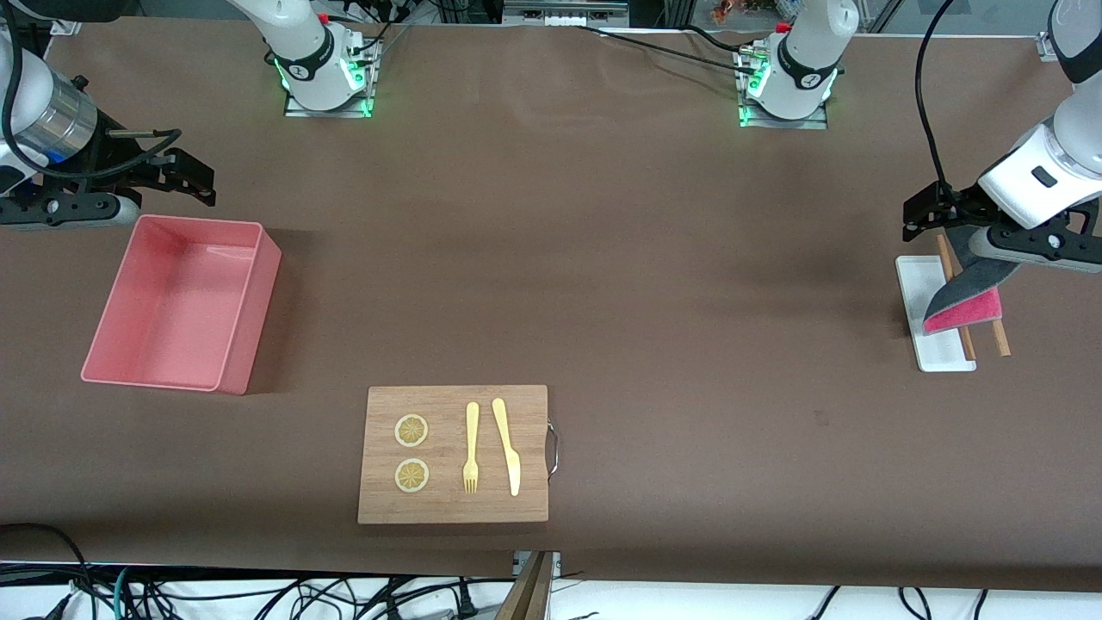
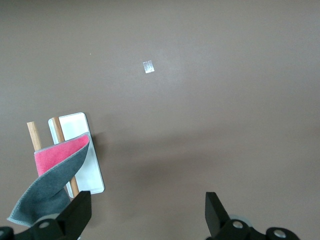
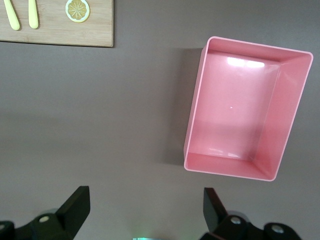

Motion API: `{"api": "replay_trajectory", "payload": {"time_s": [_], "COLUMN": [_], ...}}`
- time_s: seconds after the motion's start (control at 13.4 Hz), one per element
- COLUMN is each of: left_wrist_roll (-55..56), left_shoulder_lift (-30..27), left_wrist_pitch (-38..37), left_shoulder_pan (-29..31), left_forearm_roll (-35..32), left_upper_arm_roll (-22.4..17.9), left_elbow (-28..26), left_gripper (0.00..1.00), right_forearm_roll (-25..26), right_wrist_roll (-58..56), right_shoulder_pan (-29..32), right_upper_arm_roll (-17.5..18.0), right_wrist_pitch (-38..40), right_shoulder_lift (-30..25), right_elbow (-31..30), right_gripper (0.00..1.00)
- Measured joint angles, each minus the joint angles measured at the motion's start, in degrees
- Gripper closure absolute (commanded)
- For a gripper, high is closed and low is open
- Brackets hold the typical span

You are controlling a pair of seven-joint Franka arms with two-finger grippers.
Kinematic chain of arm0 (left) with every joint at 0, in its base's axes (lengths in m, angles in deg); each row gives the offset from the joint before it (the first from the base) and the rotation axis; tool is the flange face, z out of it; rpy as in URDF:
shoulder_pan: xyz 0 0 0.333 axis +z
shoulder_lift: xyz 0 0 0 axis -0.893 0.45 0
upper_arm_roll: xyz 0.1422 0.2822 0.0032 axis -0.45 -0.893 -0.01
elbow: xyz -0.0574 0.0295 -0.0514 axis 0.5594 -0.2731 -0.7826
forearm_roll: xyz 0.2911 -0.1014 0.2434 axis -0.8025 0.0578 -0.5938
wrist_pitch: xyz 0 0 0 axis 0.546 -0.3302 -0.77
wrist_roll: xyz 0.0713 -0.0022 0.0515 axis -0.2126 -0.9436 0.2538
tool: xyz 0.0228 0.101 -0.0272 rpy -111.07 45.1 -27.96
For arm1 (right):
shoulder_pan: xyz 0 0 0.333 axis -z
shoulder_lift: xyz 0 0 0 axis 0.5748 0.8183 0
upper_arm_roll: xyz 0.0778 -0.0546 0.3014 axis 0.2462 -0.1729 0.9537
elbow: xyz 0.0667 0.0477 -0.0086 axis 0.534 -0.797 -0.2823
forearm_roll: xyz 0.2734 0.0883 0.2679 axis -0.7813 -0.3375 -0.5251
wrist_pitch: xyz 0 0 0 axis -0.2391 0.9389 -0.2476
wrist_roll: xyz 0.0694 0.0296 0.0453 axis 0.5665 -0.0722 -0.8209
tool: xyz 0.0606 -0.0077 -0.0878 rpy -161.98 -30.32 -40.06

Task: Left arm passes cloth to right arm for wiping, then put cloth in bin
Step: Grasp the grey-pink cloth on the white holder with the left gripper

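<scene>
Cloth on the white tray; bin holds nothing.

The cloth (image 1: pixel 966 297), grey face up with a pink corner showing, lies draped over two wooden sticks (image 1: pixel 999 336) and the white tray (image 1: pixel 934 349) at the left arm's end of the counter (image 1: pixel 603 258). The left hand (image 1: pixel 925 211) hangs above it, fingers spread, gripping nothing. The right hand (image 1: pixel 194 181) hovers beside the bin (image 1: pixel 245 327), fingers spread.

a robotics lab, by the look of it: two white arms bolted on lit bases (image 1: pixel 325 82) to a long table (image 1: pixel 603 258) under brown cloth, metal framing along its top edge, and loose cables (image 1: pixel 258 594) tangled on the floor.
</scene>
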Motion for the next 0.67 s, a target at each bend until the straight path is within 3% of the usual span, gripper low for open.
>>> {"api": "replay_trajectory", "payload": {"time_s": [0.67], "left_wrist_roll": [0.3], "left_shoulder_lift": [0.0], "left_wrist_pitch": [-1.6], "left_shoulder_pan": [0.0], "left_forearm_roll": [2.2], "left_upper_arm_roll": [-0.2], "left_elbow": [0.0], "left_gripper": [0.00], "right_forearm_roll": [0.0], "right_wrist_roll": [0.0], "right_shoulder_pan": [0.0], "right_upper_arm_roll": [0.2], "right_wrist_pitch": [-1.5], "right_shoulder_lift": [0.0], "right_elbow": [0.0], "right_gripper": [0.00]}}
